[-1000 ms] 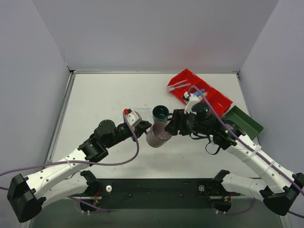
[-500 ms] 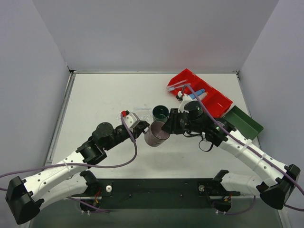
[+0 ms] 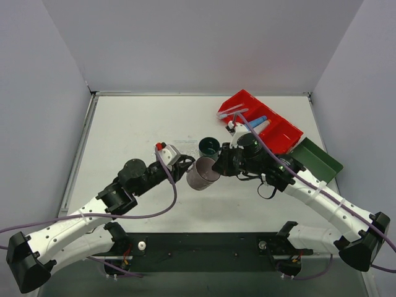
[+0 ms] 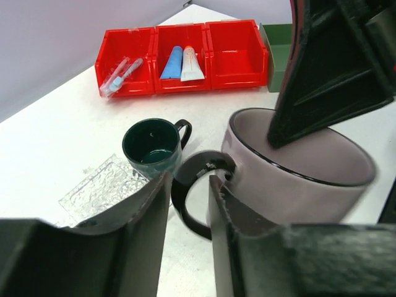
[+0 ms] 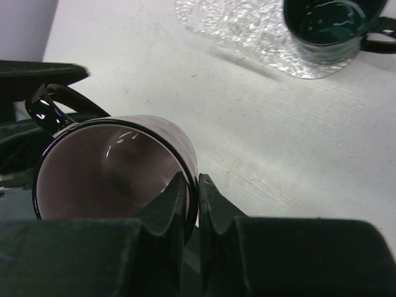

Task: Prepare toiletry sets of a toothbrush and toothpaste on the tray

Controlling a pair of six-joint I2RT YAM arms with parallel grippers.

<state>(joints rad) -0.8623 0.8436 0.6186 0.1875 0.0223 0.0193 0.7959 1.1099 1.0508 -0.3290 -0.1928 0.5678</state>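
Beyond the left gripper (image 4: pixel 189 185), opening around the handle of the glossy mauve cup (image 4: pixel 297 179), the blue tube (image 4: pixel 173 63) and white tube (image 4: pixel 189 62) lie parallel, narrow ends pointing away; the right gripper (image 5: pixel 197 185) pinches the cup's rim.

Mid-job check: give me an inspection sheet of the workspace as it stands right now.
Surface: white table, no spills seen.
Job's things: toothbrushes, blue tube and white tube lie in the red bin; clear tray has no toiletries seen on it.
Clutter: mauve cup tilted between the arms; dark green mug upright at the clear tray's edge; dark green tray beside the bin.
Grippers: left gripper opening around the cup's handle; right gripper pinching its rim.
Cables: purple cables loop along both arms, no snag seen.
Surroundings: grey walls on three sides.
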